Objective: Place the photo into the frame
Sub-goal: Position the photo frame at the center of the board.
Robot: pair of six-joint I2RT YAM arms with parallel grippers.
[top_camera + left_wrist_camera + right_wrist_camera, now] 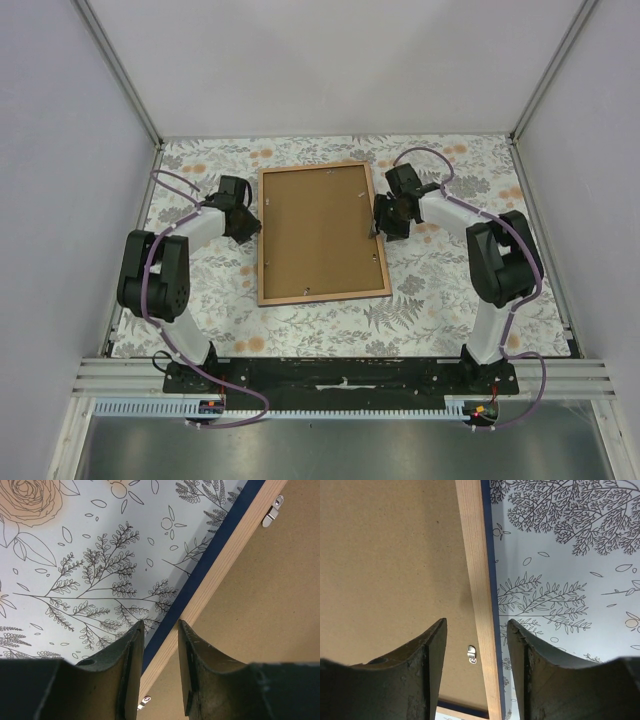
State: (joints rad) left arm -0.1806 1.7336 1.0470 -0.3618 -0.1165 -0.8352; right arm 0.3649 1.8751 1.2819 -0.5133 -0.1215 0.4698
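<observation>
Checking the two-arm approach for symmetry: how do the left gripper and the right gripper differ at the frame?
The left gripper straddles the left rail of the frame, and the right gripper straddles the right rail. The left gripper's jaws stand narrow, with the rail filling the gap. The right gripper's jaws stand wider, with clear space on both sides of its rail. Both point down over a rail.

The frame [325,295] has a light brown wooden face and a dark blue outer edge. The board [320,230] inside it is plain flat brown, with small silver clips [272,511]. The desk [430,300] cover is pale grey-white, printed with thin dark grey ferns and leaves and soft orange roses. The left arm [205,228] and right arm [450,212] are white with black joints and purple cables [425,152]. The left claw [160,630] and right claw [477,622] are matt black.
</observation>
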